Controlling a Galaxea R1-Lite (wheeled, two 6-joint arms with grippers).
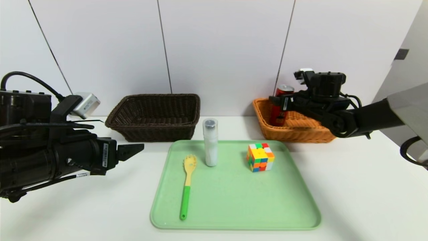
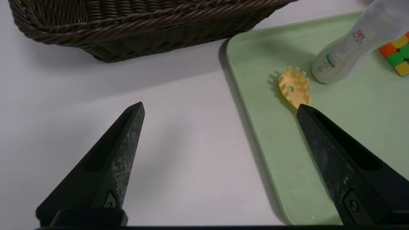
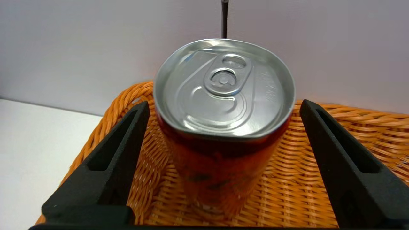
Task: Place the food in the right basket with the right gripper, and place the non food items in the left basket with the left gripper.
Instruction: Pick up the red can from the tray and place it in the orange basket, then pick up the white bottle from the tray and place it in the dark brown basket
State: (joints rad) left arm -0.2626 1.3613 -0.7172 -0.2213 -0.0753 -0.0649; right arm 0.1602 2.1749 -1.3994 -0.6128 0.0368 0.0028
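The food, a red can (image 1: 283, 99) with a silver top (image 3: 223, 83), stands upright inside the right basket (image 1: 301, 132), an orange-tan wicker one (image 3: 319, 191). My right gripper (image 1: 279, 100) is open around the can (image 3: 223, 105), with a gap on each side between finger and can. The white bottle (image 1: 210, 144), the yellow and green spoon (image 1: 187, 180) and the puzzle cube (image 1: 260, 157) rest on the green tray (image 1: 234, 204). My left gripper (image 1: 138, 149) hangs open and empty (image 2: 220, 107) over the table at the tray's left edge. One of its fingers covers part of the spoon (image 2: 294, 88).
The dark brown left basket (image 1: 157, 97) stands behind the tray's left corner, close ahead of my left gripper (image 2: 127, 32). A white wall runs right behind both baskets. A grey panel (image 1: 406, 100) rises at the far right.
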